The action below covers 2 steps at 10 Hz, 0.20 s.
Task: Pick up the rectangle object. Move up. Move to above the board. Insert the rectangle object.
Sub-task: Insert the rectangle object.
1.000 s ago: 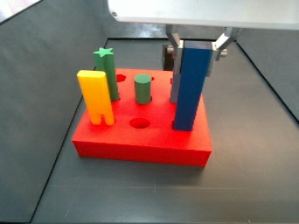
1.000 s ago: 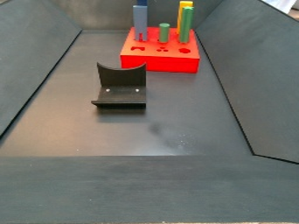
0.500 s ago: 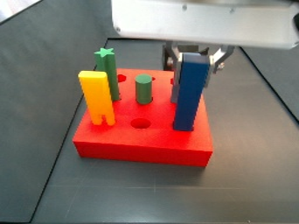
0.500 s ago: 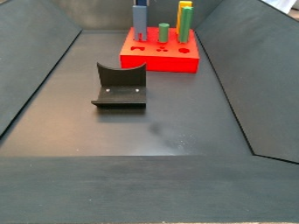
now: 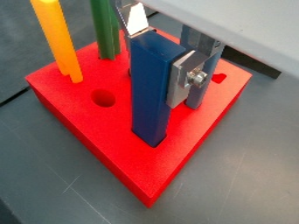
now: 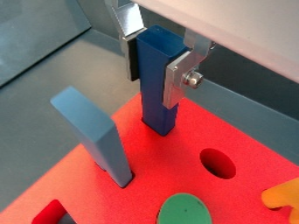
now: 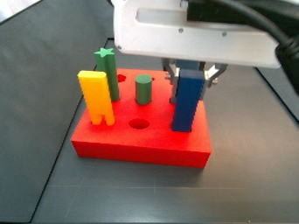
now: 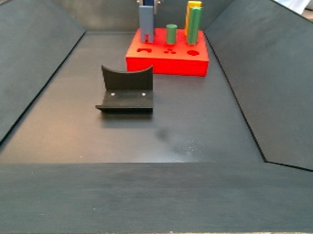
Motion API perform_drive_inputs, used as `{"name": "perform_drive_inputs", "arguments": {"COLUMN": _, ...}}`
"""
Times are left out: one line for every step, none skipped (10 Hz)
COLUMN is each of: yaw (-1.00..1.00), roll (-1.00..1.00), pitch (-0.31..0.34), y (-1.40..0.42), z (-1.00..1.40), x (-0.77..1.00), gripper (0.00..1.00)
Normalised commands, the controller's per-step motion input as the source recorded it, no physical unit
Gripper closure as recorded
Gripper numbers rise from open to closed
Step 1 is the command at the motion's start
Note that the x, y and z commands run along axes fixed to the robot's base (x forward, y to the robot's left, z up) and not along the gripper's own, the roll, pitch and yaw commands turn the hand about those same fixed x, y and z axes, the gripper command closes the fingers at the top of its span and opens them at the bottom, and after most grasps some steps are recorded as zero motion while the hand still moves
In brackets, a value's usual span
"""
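The rectangle object (image 5: 152,96), a dark blue bar, stands upright with its lower end in a hole near one corner of the red board (image 5: 128,166). My gripper (image 5: 162,52) is shut on the bar's upper part, one silver finger flat against each side. Both wrist views show this grip; the bar (image 6: 158,92), gripper (image 6: 155,70) and board (image 6: 140,197) also show in a wrist view. In a side view the gripper (image 7: 190,74) sits low over the bar (image 7: 187,105) on the board (image 7: 140,144). In a side view the bar (image 8: 145,20) and board (image 8: 184,64) are far away.
On the board stand an orange-yellow notched block (image 7: 93,96), a green star peg (image 7: 105,59) and a green round peg (image 7: 142,87). A grey-blue peg (image 6: 93,136) stands upright beside the bar. The fixture (image 8: 126,90) stands mid-floor. Dark sloped walls enclose the bin.
My gripper has come down with the bar, and the bar's top now stands lower above the board than before. The other pegs have not moved.
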Motion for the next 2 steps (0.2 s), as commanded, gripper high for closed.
{"name": "perform_drive_inputs", "arguments": {"yaw": 0.0, "roll": 0.0, "pitch": -0.009, "y": 0.0, "z": 0.0, "x": 0.0, "gripper": 1.0}}
{"name": "perform_drive_inputs", "arguments": {"yaw": 0.0, "roll": 0.0, "pitch": 0.0, "y": 0.0, "z": 0.0, "x": 0.0, "gripper": 1.0}}
